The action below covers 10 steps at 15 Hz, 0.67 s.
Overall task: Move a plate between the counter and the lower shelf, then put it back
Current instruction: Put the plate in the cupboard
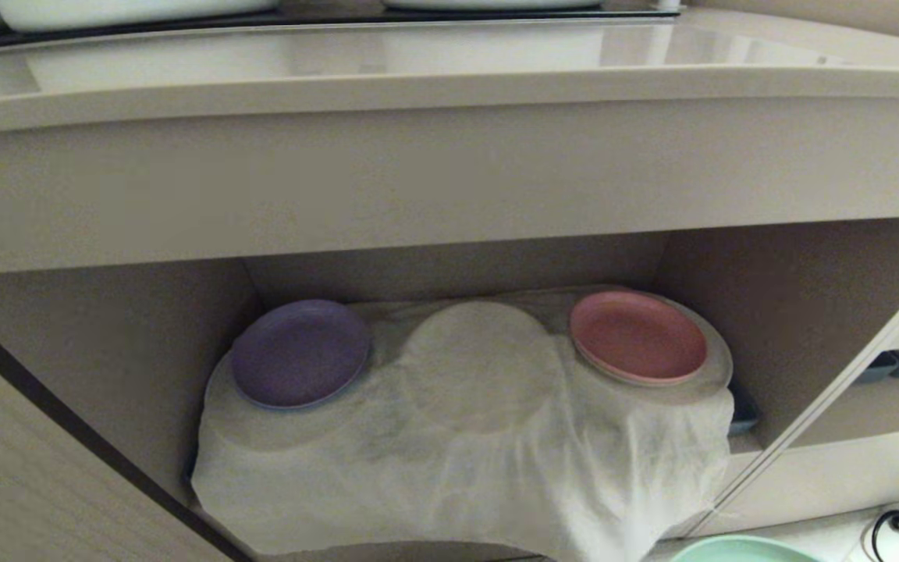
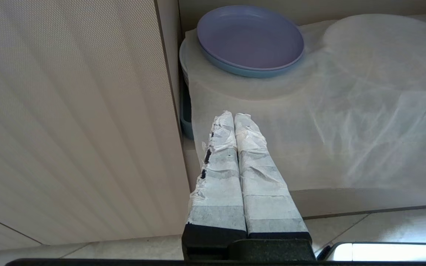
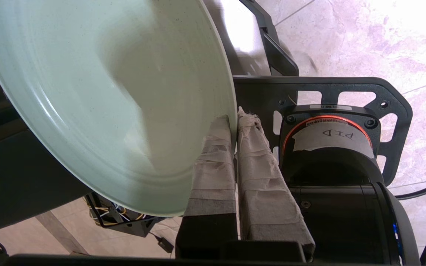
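The mint-green plate hangs tilted over the robot's base, its rim pinched between the taped fingers of my right gripper, which is shut on it. In the head view only a sliver of the plate shows at the bottom edge, below and in front of the lower shelf. The counter runs above the shelf. My left gripper is shut on nothing, low in front of the shelf's left side, pointing towards the white cloth.
On the cloth-draped shelf a purple plate sits on the left hump, a pink plate on the right one, and the middle hump is bare. White dishes stand at the counter's back. A cable lies on the floor.
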Tool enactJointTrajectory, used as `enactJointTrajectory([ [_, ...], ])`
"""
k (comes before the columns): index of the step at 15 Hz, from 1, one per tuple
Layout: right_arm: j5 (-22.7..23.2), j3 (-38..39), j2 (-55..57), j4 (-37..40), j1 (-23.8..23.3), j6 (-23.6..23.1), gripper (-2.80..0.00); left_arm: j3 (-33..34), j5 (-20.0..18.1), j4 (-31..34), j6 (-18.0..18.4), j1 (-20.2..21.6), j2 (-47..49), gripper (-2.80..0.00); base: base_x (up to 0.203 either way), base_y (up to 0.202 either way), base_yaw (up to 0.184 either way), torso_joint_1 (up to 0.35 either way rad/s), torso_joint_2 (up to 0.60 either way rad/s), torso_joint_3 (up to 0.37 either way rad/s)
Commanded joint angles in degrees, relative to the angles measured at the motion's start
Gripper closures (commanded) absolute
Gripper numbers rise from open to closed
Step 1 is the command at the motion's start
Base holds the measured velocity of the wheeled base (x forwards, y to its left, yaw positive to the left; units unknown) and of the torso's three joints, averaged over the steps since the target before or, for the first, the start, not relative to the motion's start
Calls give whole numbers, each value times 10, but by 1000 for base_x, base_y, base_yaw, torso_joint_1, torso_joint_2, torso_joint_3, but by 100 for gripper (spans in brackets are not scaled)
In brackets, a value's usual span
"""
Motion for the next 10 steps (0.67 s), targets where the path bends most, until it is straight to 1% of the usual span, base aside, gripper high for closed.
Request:
enactJointTrajectory([
  [1,1,1,3,-5,0,2,0,0,0,0,0,0,0,0,0,0,0,0,0,0],
  [6,1,15,29,-49,0,3,0,0,1,0,-1,0,0,0,0,0,0,0,0,0],
  [10,21,16,66,-84,0,2,0,0,0,0,0,0,0,0,0,0,0,0,0,0],
])
